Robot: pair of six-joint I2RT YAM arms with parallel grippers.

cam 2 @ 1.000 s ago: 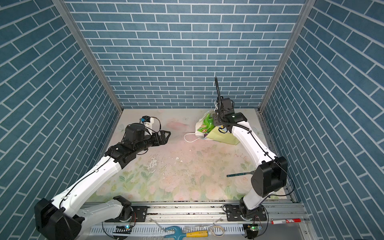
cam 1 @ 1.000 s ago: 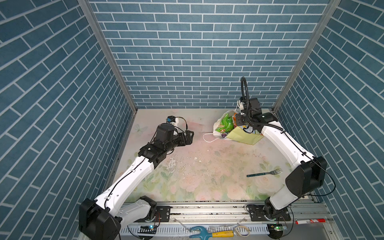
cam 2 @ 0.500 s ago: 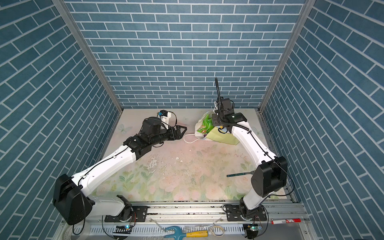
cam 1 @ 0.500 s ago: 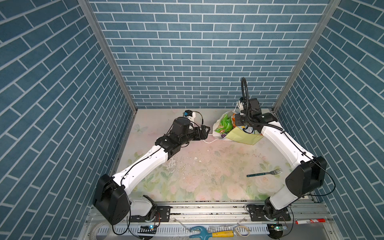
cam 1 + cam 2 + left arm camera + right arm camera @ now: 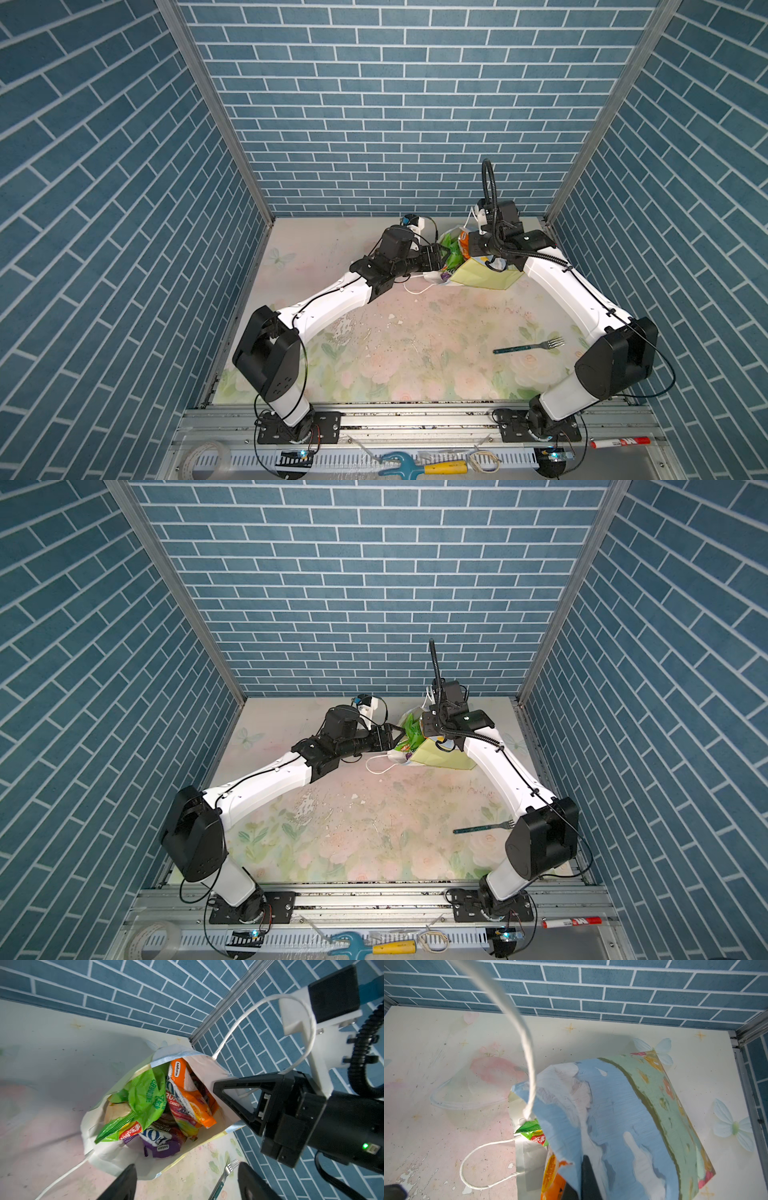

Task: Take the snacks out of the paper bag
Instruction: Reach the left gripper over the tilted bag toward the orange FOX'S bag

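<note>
Fingers [image 5: 124,1184] of the left gripper [image 5: 187,1167], left wrist view: spread wide and empty, just short of the open mouth of the tall sky-print paper bag [image 5: 108,1159], which lies on its side. Crinkly plastic snacks [image 5: 166,1118] fill it, a large green chip bag [image 5: 145,1101] foremost. The right gripper [image 5: 224,1093] pinches the bag's upper wall.

Right wrist view: its dark finger [image 5: 588,1176] lies against the blue panel.

Both top views: the bag [image 5: 484,276] sits at the floral table's [image 5: 415,332] far right, with no packet outside it. Judged step: first reach. Next, advance and close on the green bag.
</note>
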